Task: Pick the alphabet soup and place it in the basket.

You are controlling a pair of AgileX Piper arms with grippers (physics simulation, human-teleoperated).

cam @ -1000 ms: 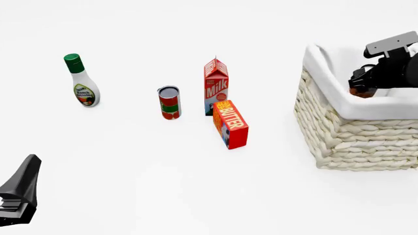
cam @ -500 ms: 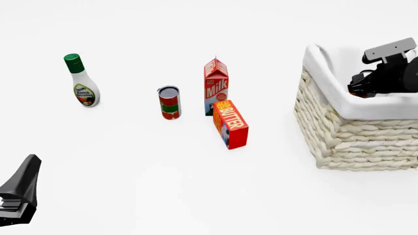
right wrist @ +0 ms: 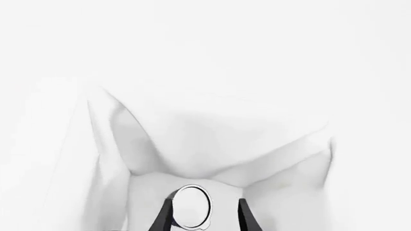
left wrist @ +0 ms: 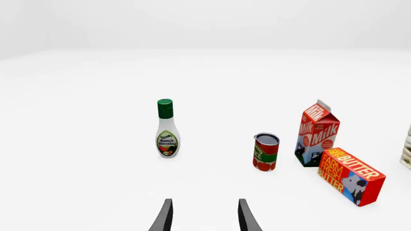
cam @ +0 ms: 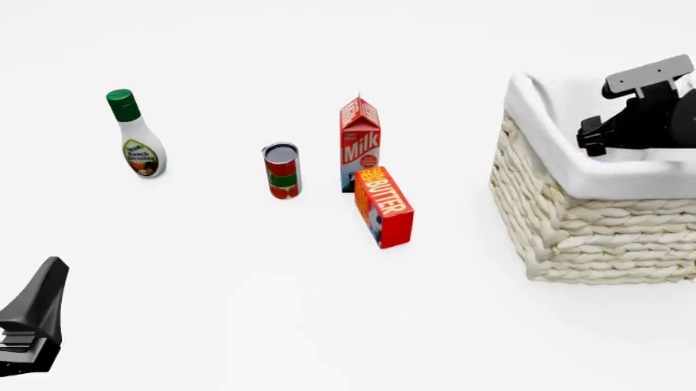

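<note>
- Right gripper [cam: 591, 140] hanging over the basket [cam: 588, 224], fingers [right wrist: 165, 216] spread apart.
- Soup [right wrist: 191, 208] straight below the gripper, down inside the white lining [right wrist: 192, 139], silvery top facing up between the two fingers.
- Looks narrower than the gap: close against one finger, daylight beside the other, so probably no clamp on it.
- Hidden behind the rim in the front view; label not showing anywhere, only the top.
- Seems to stand upright on the cloth floor, though hard to tell how flat.
- Step in hand, by the look of it: clearing out after the drop.
- Best done by lifting straight up along the fingers, no sideways drift, since the nearer finger could drag the soup over.
- Keep the jaws wide until the tips sit above the can's top.
- Watch the folded cloth just beyond the fingertips: could snag on a tip if swung forward.
- Only then pull back over the rim, high enough to miss it.
- Left gripper [left wrist: 202, 219] parked well apart from the basket, also spread and empty.
- Ahead of it, the red-and-green can [left wrist: 266, 152], milk [left wrist: 318, 134], butter [left wrist: 351, 175] and dressing [left wrist: 167, 129], all standing or lying untouched; no call to go near them.
</note>
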